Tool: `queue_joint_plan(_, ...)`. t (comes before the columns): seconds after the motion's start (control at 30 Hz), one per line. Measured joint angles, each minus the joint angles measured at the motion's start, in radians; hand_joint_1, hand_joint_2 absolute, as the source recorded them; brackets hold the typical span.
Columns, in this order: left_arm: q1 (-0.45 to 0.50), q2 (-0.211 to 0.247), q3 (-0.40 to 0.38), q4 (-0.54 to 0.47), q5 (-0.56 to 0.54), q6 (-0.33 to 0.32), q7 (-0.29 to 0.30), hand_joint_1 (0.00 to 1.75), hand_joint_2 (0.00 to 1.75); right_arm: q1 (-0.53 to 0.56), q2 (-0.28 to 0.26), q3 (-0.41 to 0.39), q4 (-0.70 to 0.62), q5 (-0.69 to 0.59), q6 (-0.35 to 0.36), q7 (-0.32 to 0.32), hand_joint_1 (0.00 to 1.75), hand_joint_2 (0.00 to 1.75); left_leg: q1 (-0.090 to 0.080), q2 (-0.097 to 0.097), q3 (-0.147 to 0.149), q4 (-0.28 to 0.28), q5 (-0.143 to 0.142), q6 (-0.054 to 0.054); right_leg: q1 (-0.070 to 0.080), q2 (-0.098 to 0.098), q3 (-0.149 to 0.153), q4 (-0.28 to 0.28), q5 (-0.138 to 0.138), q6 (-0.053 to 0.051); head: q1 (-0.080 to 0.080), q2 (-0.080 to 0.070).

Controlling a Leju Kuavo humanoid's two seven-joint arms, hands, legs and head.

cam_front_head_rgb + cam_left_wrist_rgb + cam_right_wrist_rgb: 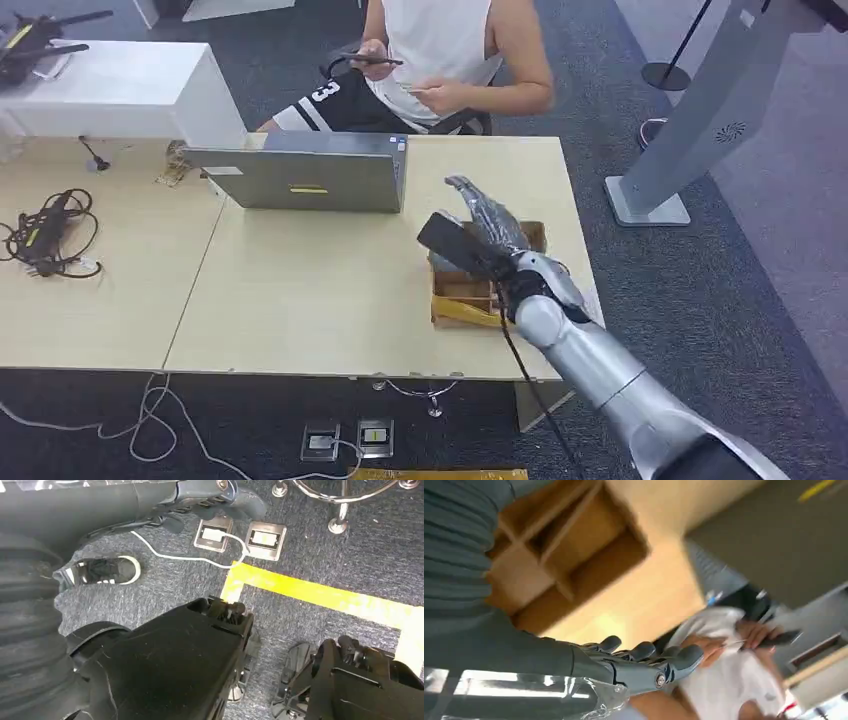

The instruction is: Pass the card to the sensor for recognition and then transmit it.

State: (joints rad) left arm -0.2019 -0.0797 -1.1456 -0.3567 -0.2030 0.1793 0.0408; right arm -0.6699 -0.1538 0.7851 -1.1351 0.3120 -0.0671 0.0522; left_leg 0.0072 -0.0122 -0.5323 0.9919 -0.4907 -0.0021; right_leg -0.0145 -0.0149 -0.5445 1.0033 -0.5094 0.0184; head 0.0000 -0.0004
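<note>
Head view gives us our right hand [478,232] raised over the wooden compartment box [462,296] at the right end of the pale table [300,300], open and empty, with the fingers stretched toward the seated person [440,60] behind the grey laptop [310,178]. Right wrist view shows the fingers [644,655] nearly straight and close together, with the box [569,555] behind them. Our left hand [210,500] hangs above the carpet with fingers extended; it is open.
</note>
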Motion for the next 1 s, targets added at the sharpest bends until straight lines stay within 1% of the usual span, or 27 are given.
queue_joint_plan(0.07, 0.0, 0.003, 0.001, 0.0, -0.003, 0.0, -0.002, 0.0, 1.75, 0.046, -0.019, 0.003, -0.096, -0.008, 0.011, -0.001, 0.0, 1.75, 0.0, 0.001, -0.001, 0.0, 0.0, -0.001, 0.0, 0.001, -0.001, 0.0, 0.0, 0.0, 0.0, 0.0)
queue_joint_plan(0.13, 0.0, 0.007, 0.002, 0.001, -0.005, 0.0, -0.004, 0.0, 1.75, 0.069, -0.036, 0.005, -0.165, -0.007, 0.015, 0.003, 0.0, 1.75, 0.0, 0.004, 0.0, 0.0, -0.001, -0.002, 0.0, 0.005, -0.002, 0.0, 0.0, 0.0, 0.0, 0.0)
queue_joint_plan(0.27, 0.001, 0.009, 0.004, 0.001, -0.006, 0.0, -0.006, 0.0, 1.75, 0.144, -0.079, 0.006, -0.321, -0.003, 0.02, 0.007, 0.0, 1.75, 0.0, 0.004, -0.001, 0.0, -0.001, -0.001, 0.0, 0.005, -0.002, 0.0, 0.0, 0.0, 0.0, 0.0)
queue_joint_plan(0.33, 0.0, 0.011, 0.004, 0.001, -0.008, 0.0, -0.006, 0.0, 1.75, 0.146, -0.088, 0.006, -0.349, -0.002, 0.022, 0.007, 0.0, 1.75, 0.0, 0.007, 0.0, 0.0, -0.001, -0.001, 0.0, 0.008, -0.002, 0.0, 0.0, 0.0, 0.0, 0.0)
queue_joint_plan(0.43, 0.001, 0.011, 0.006, 0.001, -0.013, 0.0, -0.007, 0.0, 1.75, 0.175, -0.106, 0.005, -0.394, 0.002, 0.024, 0.01, 0.0, 1.75, 0.0, 0.006, 0.0, 0.0, -0.001, -0.001, 0.0, 0.007, -0.002, 0.0, 0.0, 0.0, 0.0, 0.0)
queue_joint_plan(0.6, 0.001, 0.013, 0.011, 0.001, -0.015, 0.0, -0.007, 0.0, 1.75, 0.232, -0.151, 0.006, -0.459, 0.073, 0.031, 0.057, 0.0, 1.75, 0.0, 0.006, 0.0, 0.0, -0.002, -0.001, 0.0, 0.007, -0.002, 0.0, 0.0, 0.0, 0.0, 0.0)
queue_joint_plan(0.73, 0.002, 0.013, 0.016, 0.001, -0.018, 0.0, -0.007, 0.0, 1.75, 0.266, -0.179, 0.016, -0.475, 0.184, 0.04, 0.099, 0.0, 1.75, 0.0, 0.006, 0.0, 0.0, -0.002, -0.001, 0.0, 0.007, -0.002, 0.0, 0.0, 0.0, 0.0, 0.0)
queue_joint_plan(0.87, 0.003, 0.013, 0.024, 0.001, -0.023, 0.0, -0.007, 0.0, 1.75, 0.269, -0.206, 0.054, -0.479, 0.471, 0.083, 0.215, 0.0, 1.75, 0.0, 0.006, -0.001, 0.0, -0.002, -0.001, 0.0, 0.007, -0.002, 0.0, 0.0, 0.0, 0.0, 0.0)
queue_joint_plan(0.93, 0.004, 0.013, 0.027, 0.001, -0.023, 0.0, -0.007, 0.0, 1.75, 0.269, -0.209, 0.073, -0.472, 0.566, 0.085, 0.248, 0.0, 1.75, 0.0, 0.006, -0.001, 0.0, -0.002, -0.001, 0.0, 0.007, -0.002, 0.0, 0.0, 0.0, 0.0, 0.0)
queue_joint_plan(1.0, 0.004, 0.013, 0.027, 0.001, -0.023, 0.0, -0.007, 0.0, 1.75, 0.268, -0.209, 0.09, -0.447, 0.63, 0.08, 0.274, 0.0, 1.75, 0.0, 0.006, -0.001, 0.0, -0.002, -0.001, 0.0, 0.007, -0.002, 0.0, 0.0, 0.0, 0.0, 0.0)
